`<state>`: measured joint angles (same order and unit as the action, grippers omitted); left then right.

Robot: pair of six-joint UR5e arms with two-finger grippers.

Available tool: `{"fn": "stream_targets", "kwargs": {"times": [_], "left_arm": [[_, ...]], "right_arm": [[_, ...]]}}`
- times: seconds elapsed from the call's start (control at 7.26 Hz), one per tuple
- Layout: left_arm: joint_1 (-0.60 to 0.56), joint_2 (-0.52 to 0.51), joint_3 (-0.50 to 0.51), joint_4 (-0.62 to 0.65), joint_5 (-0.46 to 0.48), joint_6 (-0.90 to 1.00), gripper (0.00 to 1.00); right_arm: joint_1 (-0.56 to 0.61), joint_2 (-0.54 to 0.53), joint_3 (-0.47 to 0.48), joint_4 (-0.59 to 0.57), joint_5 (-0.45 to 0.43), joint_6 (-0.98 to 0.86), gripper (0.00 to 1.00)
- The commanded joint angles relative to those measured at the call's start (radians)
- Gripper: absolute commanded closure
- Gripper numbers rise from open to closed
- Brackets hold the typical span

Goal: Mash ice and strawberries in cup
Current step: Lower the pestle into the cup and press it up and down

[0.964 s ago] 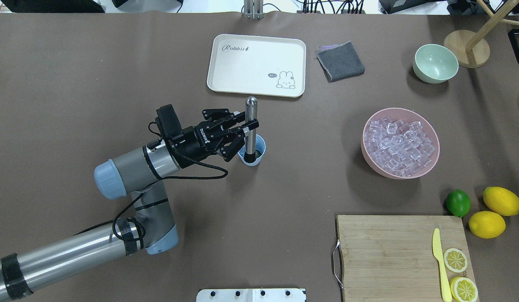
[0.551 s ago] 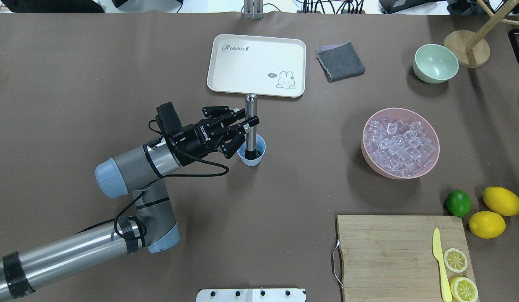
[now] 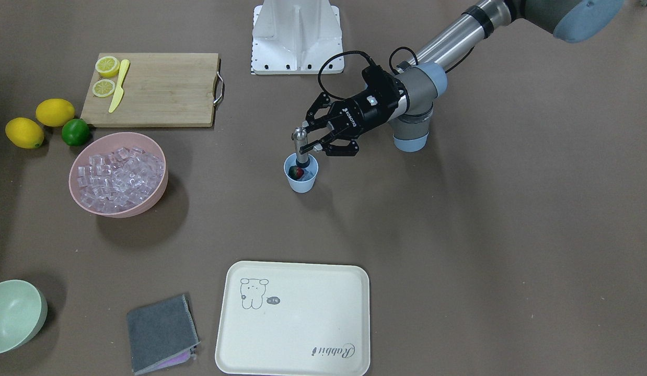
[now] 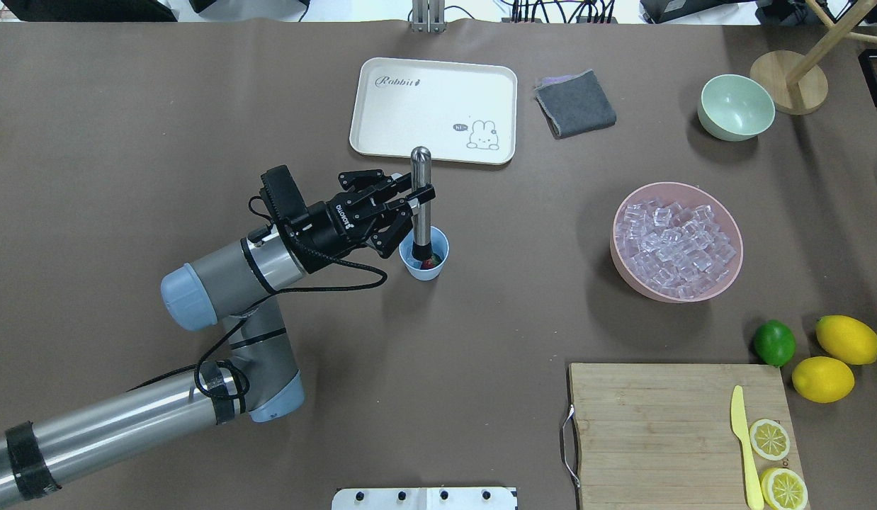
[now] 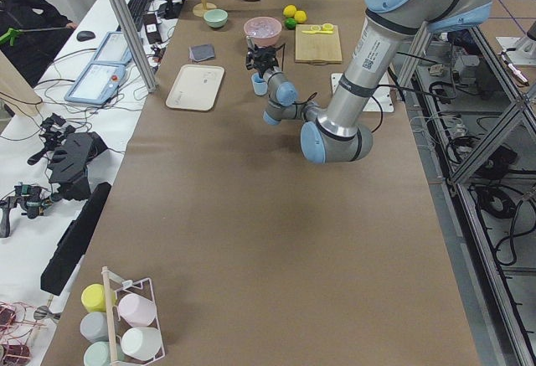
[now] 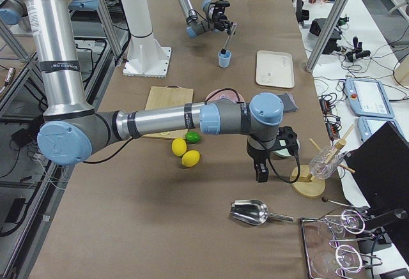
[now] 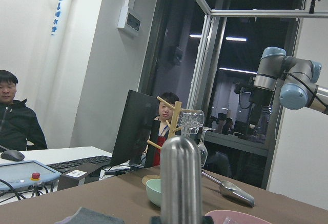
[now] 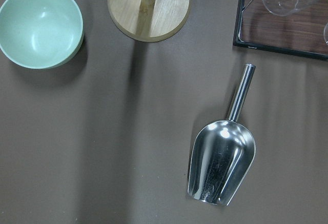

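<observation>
The light-blue cup stands upright near the table's middle, somewhat toward the robot's left end. In its bottom lies a red strawberry (whether any ice lies with it cannot be made out). A steel muddler stands nearly upright with its dark lower end inside the cup, right at the berry. The left gripper comes in from the side, its fingers clamped on the muddler's shaft above the cup's rim.

The ice fills a pink bowl well apart from the cup, toward the right end. A cream rabbit tray lies beyond the cup near the far edge, with a grey cloth beside it. A wooden cutting board lies at the near edge.

The right gripper hangs over the far right corner, near a metal scoop and a pale green bowl; how its fingers stand cannot be told.
</observation>
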<state>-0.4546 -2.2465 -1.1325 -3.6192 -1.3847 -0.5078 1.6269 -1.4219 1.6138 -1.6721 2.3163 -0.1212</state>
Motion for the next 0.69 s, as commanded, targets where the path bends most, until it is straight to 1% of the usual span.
{"fn": "stream_targets", "kwargs": {"times": [0.0,0.55], "left_arm": [[0.002,-0.002,0.014,0.001,0.001,0.000,1.00],[0.019,-0.010,0.052,0.001,0.003,0.002,1.00]], "right_arm": [[-0.001,-0.002,0.001,0.000,0.000,0.000,0.00],[-0.002,-0.002,0.005,0.000,0.000,0.000,0.00]]}}
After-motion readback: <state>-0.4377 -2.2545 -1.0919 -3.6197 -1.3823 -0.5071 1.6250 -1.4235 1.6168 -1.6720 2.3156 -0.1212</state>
